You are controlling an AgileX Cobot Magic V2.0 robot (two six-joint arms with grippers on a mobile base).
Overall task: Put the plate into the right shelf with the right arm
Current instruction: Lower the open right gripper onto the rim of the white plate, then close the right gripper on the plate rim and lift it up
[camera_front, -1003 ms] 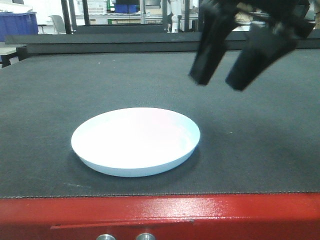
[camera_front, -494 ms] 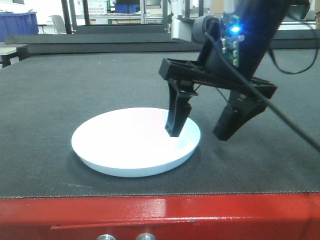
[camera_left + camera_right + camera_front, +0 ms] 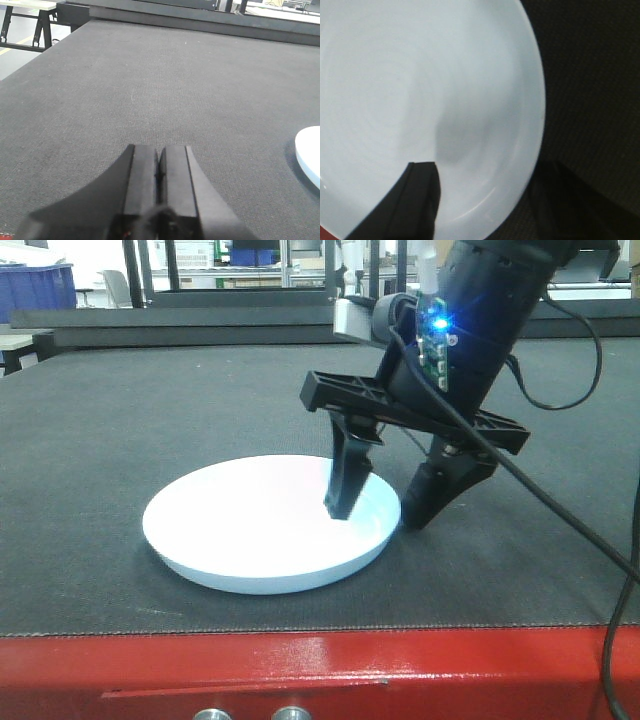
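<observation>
Fingers of the black left gripper [image 3: 159, 172] lie pressed together, holding nothing, well above the dark woven tabletop [image 3: 150, 75]. Right of them, the round, glossy white plate [image 3: 250, 530] sits flat on that tabletop, near the table's red front frame [image 3: 320, 665]. Over the plate's right rim the black two-finger right gripper [image 3: 378, 512] stands with jaws spread wide: one finger down inside the dish, the other outside the rim, just beside it. Whether either finger touches the plate is hard to tell. Above, the thick black right arm [image 3: 500, 290] carries a green circuit board [image 3: 434, 335] with a lit blue light; a black cable [image 3: 565, 513] trails rightward.
</observation>
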